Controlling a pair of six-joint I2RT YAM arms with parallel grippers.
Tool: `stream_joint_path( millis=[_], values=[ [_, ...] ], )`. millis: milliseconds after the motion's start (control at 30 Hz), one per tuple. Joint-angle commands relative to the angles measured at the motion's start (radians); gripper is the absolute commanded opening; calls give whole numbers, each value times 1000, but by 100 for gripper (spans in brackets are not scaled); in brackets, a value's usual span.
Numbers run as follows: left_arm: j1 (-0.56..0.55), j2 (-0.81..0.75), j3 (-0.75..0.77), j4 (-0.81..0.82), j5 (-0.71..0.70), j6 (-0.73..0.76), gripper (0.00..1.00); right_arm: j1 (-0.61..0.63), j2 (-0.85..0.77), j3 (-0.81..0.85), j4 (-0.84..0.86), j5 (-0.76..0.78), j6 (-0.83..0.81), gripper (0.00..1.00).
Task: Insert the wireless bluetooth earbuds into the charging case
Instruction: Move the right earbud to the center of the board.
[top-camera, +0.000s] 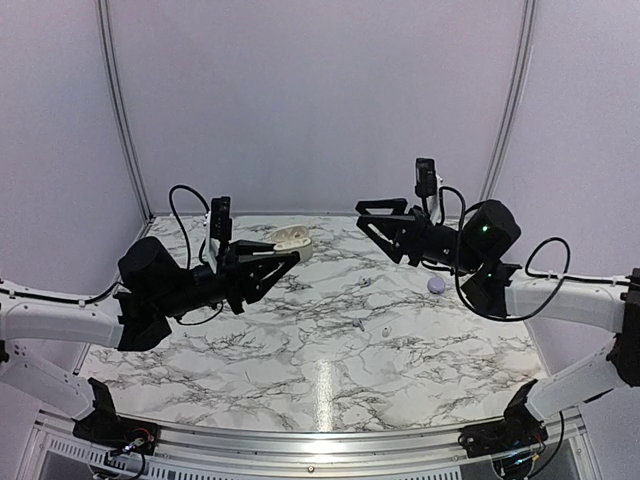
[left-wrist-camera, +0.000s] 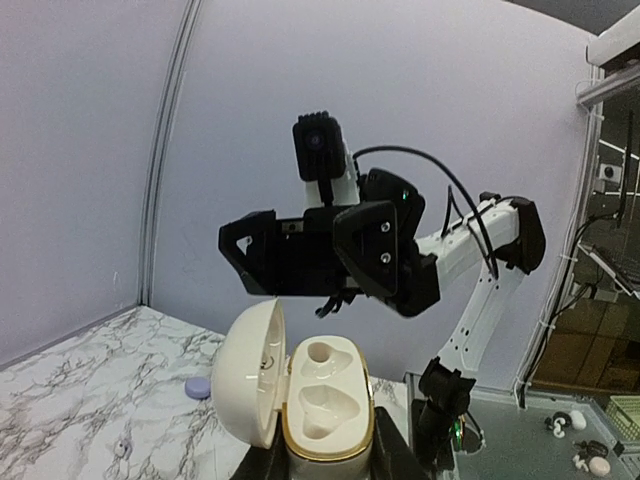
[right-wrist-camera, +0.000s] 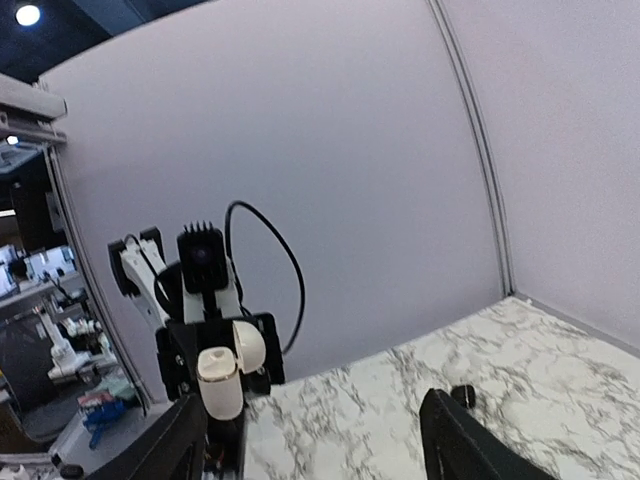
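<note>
My left gripper (top-camera: 288, 250) is shut on the base of a cream charging case (left-wrist-camera: 328, 400) and holds it upright above the back left of the table. The lid hangs open to the left, and both sockets are bare. Facing the case from the right, my right gripper (top-camera: 362, 214) stands open with nothing between its fingers (right-wrist-camera: 170, 450). A tiny white earbud (top-camera: 386, 330) lies on the marble in the middle of the table, below both grippers. The right wrist view shows the held case (right-wrist-camera: 222, 378) left of centre.
A lilac rounded piece (top-camera: 436, 285) lies on the marble under the right arm. A small black object (right-wrist-camera: 462, 395) sits on the table near the right finger. Pale walls close the back and sides. A metal rail (top-camera: 320, 440) runs along the near edge.
</note>
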Motion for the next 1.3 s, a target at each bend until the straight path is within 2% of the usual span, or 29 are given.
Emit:
stream_joint_path(
  millis=[0,133,233,333,567,867,1000,1267],
  values=[
    [1,-113,-44,-281,14,135,1,-5,-113,53,-521,43,-352,75],
    [1,-204,-108,-393,-29,166,1,-14,-152,97,-843,152,-515,78],
    [1,-256,-141,-440,-49,185,0,-20,-110,161,-1099,230,-591,74],
    [-6,-294,-174,-484,-53,236,0,-22,-66,181,-1253,284,-619,72],
    [-28,-316,-194,-571,-83,344,0,-30,2,146,-1348,412,-583,68],
    [-77,-325,-198,-618,-148,444,0,-32,96,110,-1350,497,-542,67],
    [-97,-330,-191,-656,-163,476,0,-31,144,143,-1377,529,-555,67],
    [-117,-340,-180,-712,-178,535,0,-31,226,249,-1476,610,-706,68]
  ],
)
